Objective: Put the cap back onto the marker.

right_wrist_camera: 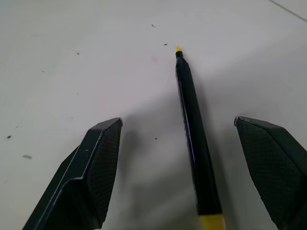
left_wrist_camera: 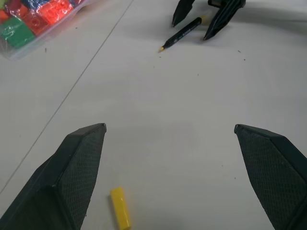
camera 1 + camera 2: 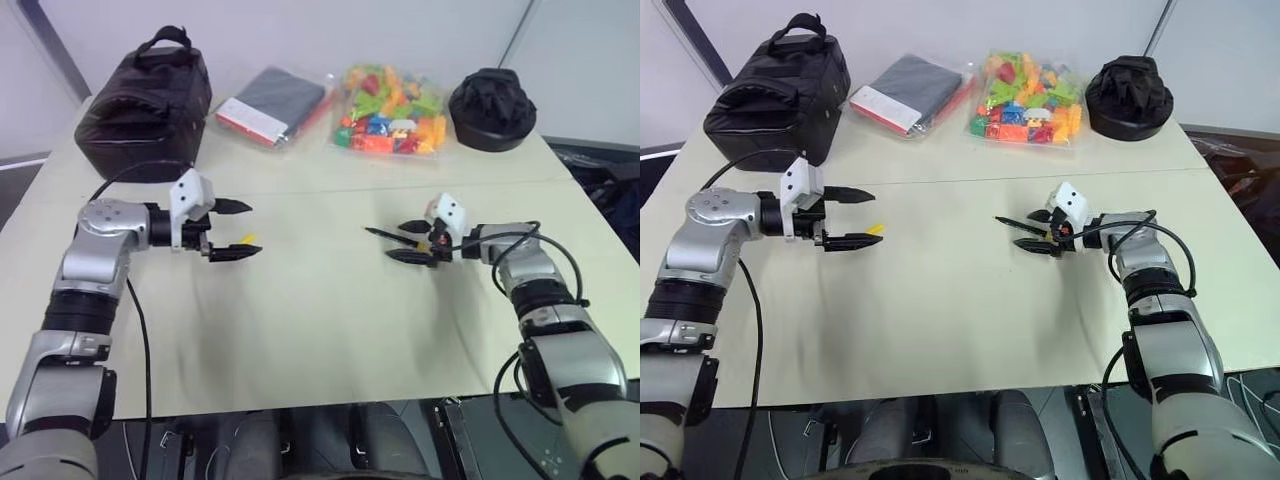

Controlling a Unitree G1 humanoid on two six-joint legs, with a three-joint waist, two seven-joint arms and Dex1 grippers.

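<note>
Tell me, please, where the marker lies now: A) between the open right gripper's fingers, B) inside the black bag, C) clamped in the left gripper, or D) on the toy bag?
A: the marker lies on the table between the spread fingers of the right gripper, not yet gripped.

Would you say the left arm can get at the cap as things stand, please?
Probably yes. The left pincer is open, and the cap lies loose on bare table just by one of its fingers, with nothing over it or in between.
</note>
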